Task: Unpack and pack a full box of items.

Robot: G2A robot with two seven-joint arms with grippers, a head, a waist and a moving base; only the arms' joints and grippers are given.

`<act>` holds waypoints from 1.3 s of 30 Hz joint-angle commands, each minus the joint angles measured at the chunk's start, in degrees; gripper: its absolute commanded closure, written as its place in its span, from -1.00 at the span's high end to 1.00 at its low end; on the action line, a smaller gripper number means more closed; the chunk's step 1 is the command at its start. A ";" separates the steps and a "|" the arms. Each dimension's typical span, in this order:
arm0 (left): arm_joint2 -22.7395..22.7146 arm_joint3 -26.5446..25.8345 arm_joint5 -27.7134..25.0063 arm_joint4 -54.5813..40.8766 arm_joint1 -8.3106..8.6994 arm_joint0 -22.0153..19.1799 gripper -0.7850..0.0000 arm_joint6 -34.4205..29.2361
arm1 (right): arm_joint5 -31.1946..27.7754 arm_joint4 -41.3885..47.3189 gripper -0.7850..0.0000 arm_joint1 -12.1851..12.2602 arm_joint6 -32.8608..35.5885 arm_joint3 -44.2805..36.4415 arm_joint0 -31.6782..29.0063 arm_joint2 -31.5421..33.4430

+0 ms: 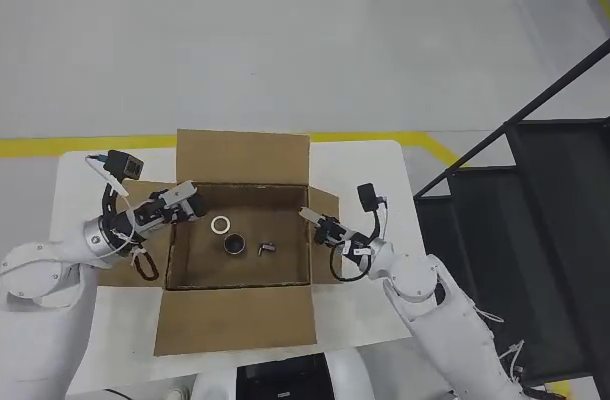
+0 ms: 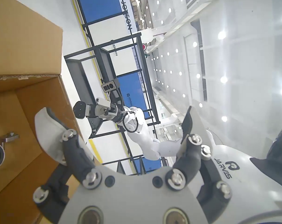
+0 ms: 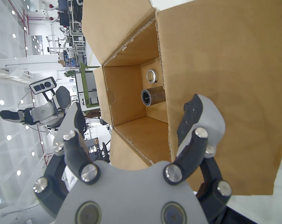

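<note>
– Brown cardboard box [image 1: 235, 322], big, with all its flaps open, sits on the white desk [image 1: 360, 170]. See it?

– Yes! What is inside?

– Three little things lie on the bottom. A flat silver metal ring [image 1: 222, 224] is toward the far left. Just beside it, closer to the robot, a dark round tube with a shiny rim [image 1: 234, 243] stands on its end. A small grey metal piece [image 1: 267, 246] is near the tube, on its right, not touching it.

– Where is the left claw?

– The left claw [image 1: 191, 203] is at the top of the box's left wall, near the far corner. Its two fingers are spread wide, and it has nothing in it.

– And the other one?

– The right claw [image 1: 315, 222] is at the top of the box's right wall. Its fingers are wide apart too, with nothing between them.

– Do the claws touch the ring or the tube?

– No. All three things are down on the box floor, apart from both claws.

– What else is around?

– A yellow line [image 1: 45, 147] runs on the grey floor [image 1: 285, 60] behind the desk, and black metal stairs [image 1: 545, 220] stand to the right.
</note>
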 commanded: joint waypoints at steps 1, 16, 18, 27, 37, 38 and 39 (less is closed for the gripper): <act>-0.23 -0.19 -0.05 -0.38 0.07 0.61 1.00 0.23 | 1.17 -1.18 1.00 0.02 -1.06 -1.17 -0.13 -0.18; -0.22 2.09 -4.16 -3.42 0.31 2.03 1.00 0.24 | -0.67 -15.80 1.00 -0.04 5.15 -9.36 4.80 -10.35; -0.51 2.40 -5.01 -3.17 0.40 2.06 1.00 0.03 | 2.58 -19.76 1.00 -0.71 6.86 -7.52 9.61 -14.83; -1.23 2.99 -5.92 -3.45 0.52 2.14 1.00 0.01 | 19.22 -34.91 1.00 -4.57 14.90 2.20 27.72 -30.19; -1.23 2.99 -5.92 -3.45 0.52 2.14 1.00 0.01 | 22.21 -34.98 1.00 -5.92 17.07 5.25 31.15 -32.57; -1.23 2.99 -5.92 -3.45 0.52 2.14 1.00 0.01 | 22.21 -34.98 1.00 -5.92 17.07 5.25 31.15 -32.57; -1.23 2.99 -5.92 -3.45 0.52 2.14 1.00 0.01 | 22.21 -34.98 1.00 -5.92 17.07 5.25 31.15 -32.57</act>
